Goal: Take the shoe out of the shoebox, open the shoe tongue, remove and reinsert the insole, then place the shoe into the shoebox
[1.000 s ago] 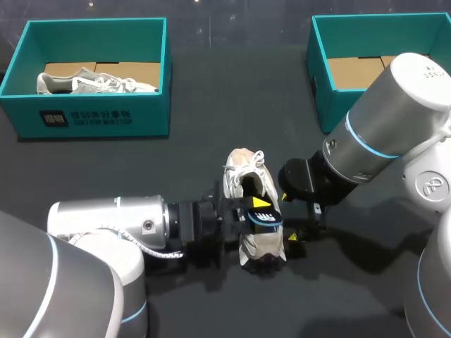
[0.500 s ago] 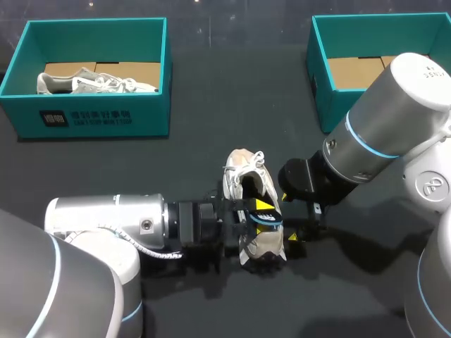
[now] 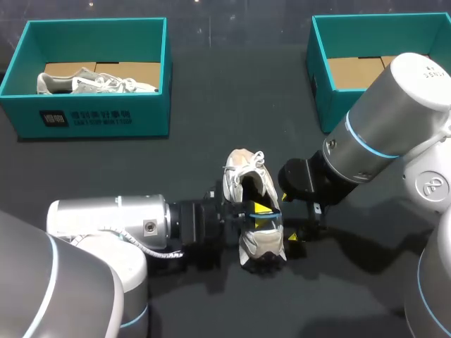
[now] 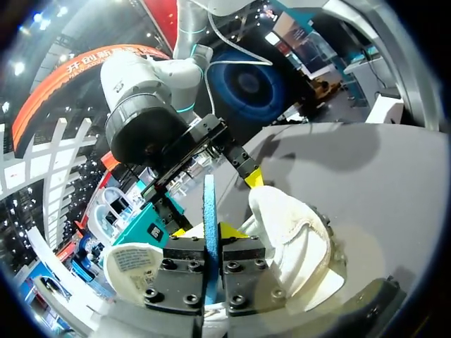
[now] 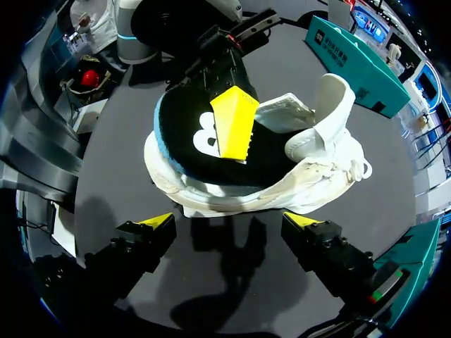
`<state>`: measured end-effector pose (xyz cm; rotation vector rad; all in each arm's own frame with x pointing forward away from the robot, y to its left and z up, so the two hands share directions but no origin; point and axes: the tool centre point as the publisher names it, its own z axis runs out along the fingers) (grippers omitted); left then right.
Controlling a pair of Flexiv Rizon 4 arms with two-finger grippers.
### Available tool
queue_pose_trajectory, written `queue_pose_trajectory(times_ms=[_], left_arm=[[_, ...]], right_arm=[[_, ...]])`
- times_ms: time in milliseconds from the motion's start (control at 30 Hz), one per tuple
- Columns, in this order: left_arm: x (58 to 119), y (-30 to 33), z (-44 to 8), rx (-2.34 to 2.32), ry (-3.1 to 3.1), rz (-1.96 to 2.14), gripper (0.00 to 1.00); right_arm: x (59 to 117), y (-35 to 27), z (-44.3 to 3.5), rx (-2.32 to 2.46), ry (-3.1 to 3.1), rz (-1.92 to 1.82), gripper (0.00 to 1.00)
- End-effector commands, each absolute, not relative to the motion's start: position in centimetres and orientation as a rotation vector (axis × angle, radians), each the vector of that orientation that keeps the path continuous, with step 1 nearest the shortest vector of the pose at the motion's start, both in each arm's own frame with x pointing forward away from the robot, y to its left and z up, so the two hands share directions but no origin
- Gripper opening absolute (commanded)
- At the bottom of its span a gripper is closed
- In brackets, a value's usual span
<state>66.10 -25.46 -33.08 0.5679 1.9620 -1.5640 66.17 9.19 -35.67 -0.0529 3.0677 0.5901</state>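
Left tool (image 4: 213,234) lies low and level, fingers pinched on the insole (image 4: 209,201); right tool (image 5: 231,220) hangs spread wide.

The shoe (image 3: 262,245) looks of soft off-white cloth, its insole (image 5: 180,116) matt black with a blue foam edge, on a matt dark table (image 3: 211,105).

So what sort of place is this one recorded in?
Probably a robot workbench set up for shoe packing: a dark table bears a teal left shoebox and right shoebox, and a white sneaker lies by the left gripper and right gripper.
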Motion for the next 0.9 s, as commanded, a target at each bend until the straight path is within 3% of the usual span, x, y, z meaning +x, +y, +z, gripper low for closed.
queue_pose_trajectory(times_ms=[33,333,400,500,900], left_arm=[[66.6,-26.4,-33.6,0.555,1.974,-1.547,0.00],[66.5,-26.0,-33.3,0.542,1.985,-1.547,0.01],[66.3,-25.9,-33.0,0.540,1.988,-1.552,0.18],[66.1,-25.8,-32.6,0.537,1.988,-1.565,0.26],[64.9,-26.0,-31.4,0.562,1.979,-1.601,0.29]], right_arm=[[66.1,9.2,-35.7,-0.052,3.066,0.588,1.00],[66.1,9.2,-35.7,-0.052,3.066,0.588,1.00],[66.1,9.2,-35.7,-0.052,3.066,0.588,1.00],[66.1,9.2,-35.7,-0.052,3.066,0.588,1.00],[66.1,9.2,-35.7,-0.052,3.066,0.588,1.00]])
